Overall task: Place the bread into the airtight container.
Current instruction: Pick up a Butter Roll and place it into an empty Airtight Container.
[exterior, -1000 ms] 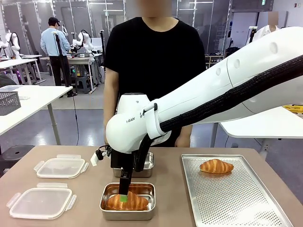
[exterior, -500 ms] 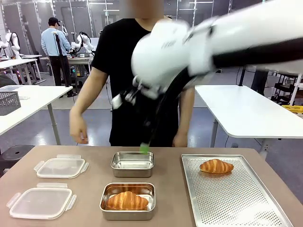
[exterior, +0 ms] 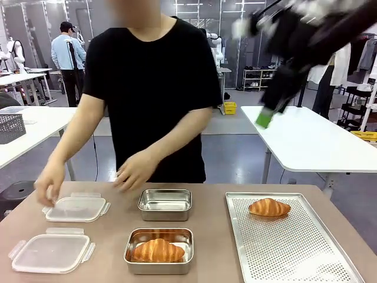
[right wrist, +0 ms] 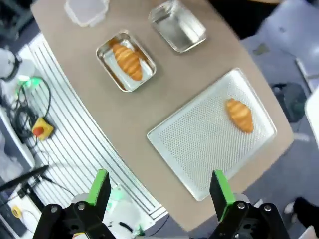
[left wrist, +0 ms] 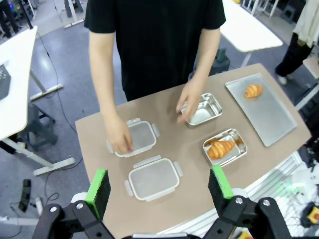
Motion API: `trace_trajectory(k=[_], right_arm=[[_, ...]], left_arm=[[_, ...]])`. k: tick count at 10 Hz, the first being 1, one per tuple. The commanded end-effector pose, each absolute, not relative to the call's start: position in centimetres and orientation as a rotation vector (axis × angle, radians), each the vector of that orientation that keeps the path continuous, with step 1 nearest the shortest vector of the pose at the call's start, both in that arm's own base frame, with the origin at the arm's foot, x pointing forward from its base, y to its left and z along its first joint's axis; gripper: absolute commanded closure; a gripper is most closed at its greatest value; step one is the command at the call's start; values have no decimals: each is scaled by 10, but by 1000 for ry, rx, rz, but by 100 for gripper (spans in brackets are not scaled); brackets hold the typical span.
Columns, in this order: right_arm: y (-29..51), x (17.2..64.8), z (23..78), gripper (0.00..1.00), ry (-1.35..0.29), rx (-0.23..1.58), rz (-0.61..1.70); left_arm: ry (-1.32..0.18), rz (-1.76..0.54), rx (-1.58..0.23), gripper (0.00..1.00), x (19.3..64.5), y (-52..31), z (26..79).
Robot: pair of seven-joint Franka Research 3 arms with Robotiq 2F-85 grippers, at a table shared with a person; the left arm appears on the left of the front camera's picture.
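Note:
One croissant (exterior: 158, 250) lies in the near steel container (exterior: 131, 259); another croissant (exterior: 269, 207) rests on the perforated tray (exterior: 294, 253). The far steel container (exterior: 165, 203) is empty. My right gripper (exterior: 266, 117) is blurred, high above the table at the upper right. In its wrist view it (right wrist: 159, 187) is open and holds nothing, far above the tray (right wrist: 199, 144) and the filled container (right wrist: 126, 60). My left gripper (left wrist: 158, 184) is open too, high over the table, with nothing between its pads. The person has one hand (exterior: 50, 187) on the far lid (exterior: 76, 208).
A second clear lid (exterior: 50, 252) lies at the near left. The person's other hand (exterior: 132, 171) hovers just behind the empty container. White tables stand beyond the far edge on both sides.
My right gripper has let go of the croissant in the near container and swung up and to the right. The person has leaned in and reached a hand to the far lid.

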State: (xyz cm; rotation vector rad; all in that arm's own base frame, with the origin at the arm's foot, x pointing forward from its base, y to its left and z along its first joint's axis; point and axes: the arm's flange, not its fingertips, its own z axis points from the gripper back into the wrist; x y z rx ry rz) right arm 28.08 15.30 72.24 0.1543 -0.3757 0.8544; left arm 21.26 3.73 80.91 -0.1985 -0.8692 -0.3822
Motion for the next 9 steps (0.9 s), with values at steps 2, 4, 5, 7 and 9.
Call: trace_trajectory(k=[2,4,5,7,9], right_arm=[[106,191,760,0,-578,62,561],[56,152,789,0,-709,105,392],[41,148,795,0,-717,95,348],[28,143,803,0,-724,70,317],[33,156,797,0,-690,95,364]], left_arm=[[-870,-384,-199,0,213,37,810],[-870,-384,-199,0,213,37,810],[-870,-384,-199,0,213,37,810],[-870,-384,-199,0,213,37,810],[-870,-384,-199,0,213,37,810]])
